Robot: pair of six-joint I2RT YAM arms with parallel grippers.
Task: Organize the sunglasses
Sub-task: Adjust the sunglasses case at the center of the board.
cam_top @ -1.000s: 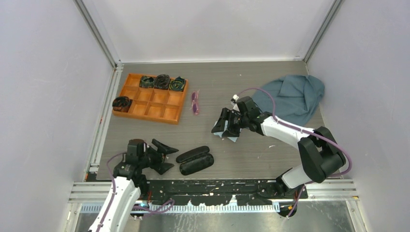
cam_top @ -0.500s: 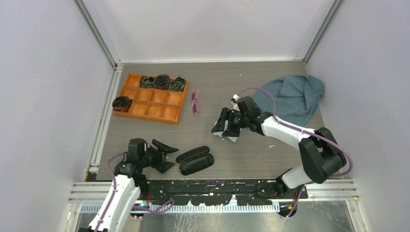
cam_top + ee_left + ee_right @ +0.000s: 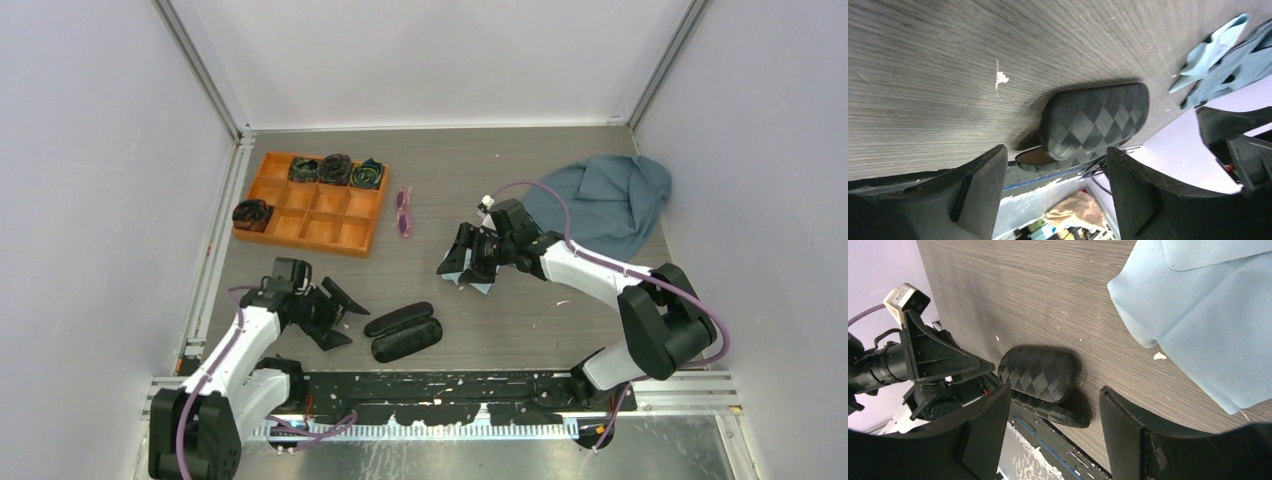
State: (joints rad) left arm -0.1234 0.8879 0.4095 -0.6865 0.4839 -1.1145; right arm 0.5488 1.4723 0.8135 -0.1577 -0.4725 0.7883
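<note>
The sunglasses (image 3: 403, 213), a thin purple-pink folded pair, lie on the table right of the orange tray, away from both grippers. The black glasses case (image 3: 403, 331) lies open near the front edge. It also shows in the left wrist view (image 3: 1095, 122) and the right wrist view (image 3: 1038, 372). My left gripper (image 3: 343, 318) is open and empty just left of the case, which lies ahead of its jaws (image 3: 1053, 200). My right gripper (image 3: 466, 272) is open and empty at mid-table (image 3: 1053, 440), over a small light-blue cloth (image 3: 1208, 315).
An orange compartment tray (image 3: 322, 232) with several dark rolled items stands at the back left. A large teal cloth (image 3: 605, 200) lies at the back right. The table's front rail (image 3: 450, 385) runs just in front of the case.
My left arm has swung its wrist away from the front edge, further onto the table, and the gripper has tilted beside the case. The right arm, case and sunglasses have not moved.
</note>
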